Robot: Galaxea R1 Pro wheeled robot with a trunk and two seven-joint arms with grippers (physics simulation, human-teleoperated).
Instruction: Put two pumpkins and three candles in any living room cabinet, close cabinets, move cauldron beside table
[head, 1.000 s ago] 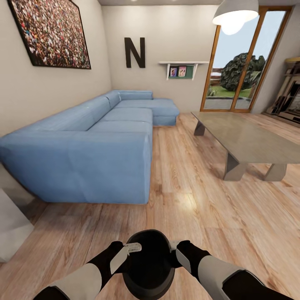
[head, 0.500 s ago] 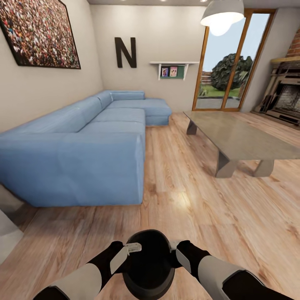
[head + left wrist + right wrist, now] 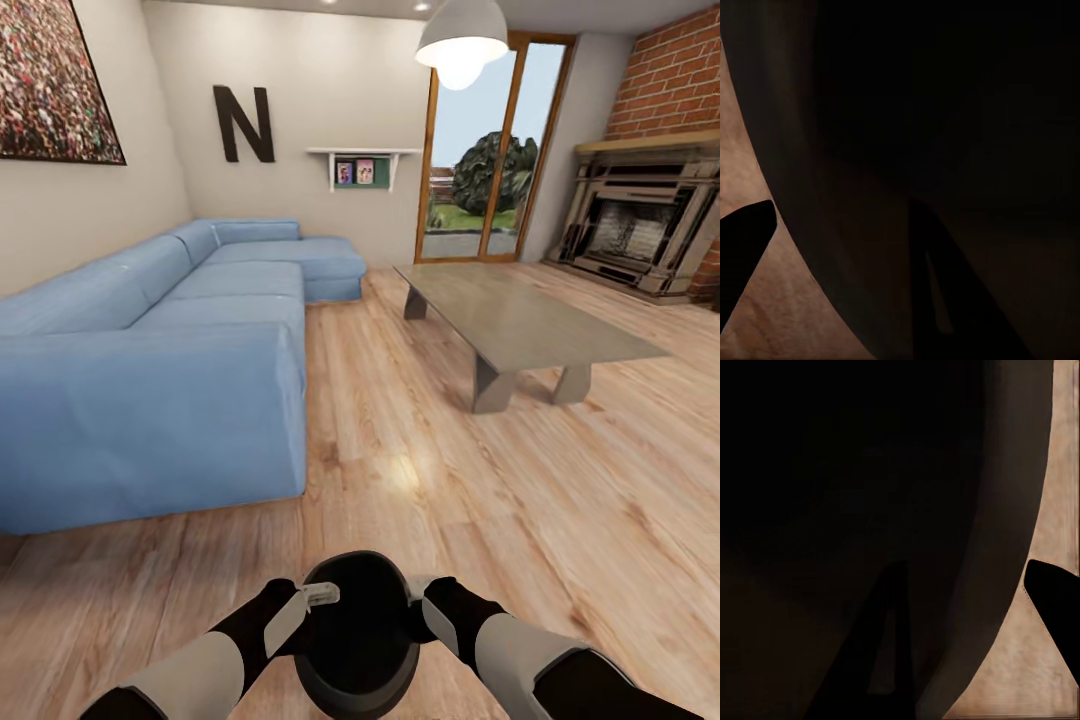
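I hold the black cauldron [image 3: 358, 640] low in front of me, over the wooden floor. My left gripper [image 3: 315, 597] is shut on its rim on one side and my right gripper [image 3: 420, 590] on the other. In the left wrist view the cauldron wall [image 3: 945, 112] runs between the fingers, one finger [image 3: 742, 247] outside and one inside. The right wrist view shows the same dark wall [image 3: 832, 472] with one finger [image 3: 1057, 600] outside it. The long grey table [image 3: 520, 320] stands ahead to the right, well away. Pumpkins, candles and cabinet are out of view.
A big blue corner sofa [image 3: 150, 380] takes up the left side. A fireplace [image 3: 640, 225] in a brick wall stands at the far right, with glass doors [image 3: 490, 150] beside it. A strip of open wooden floor [image 3: 400, 440] runs between sofa and table.
The whole picture has slid left, so the camera has turned right; the fireplace has come into view. The cauldron and both grippers keep the same place before me.
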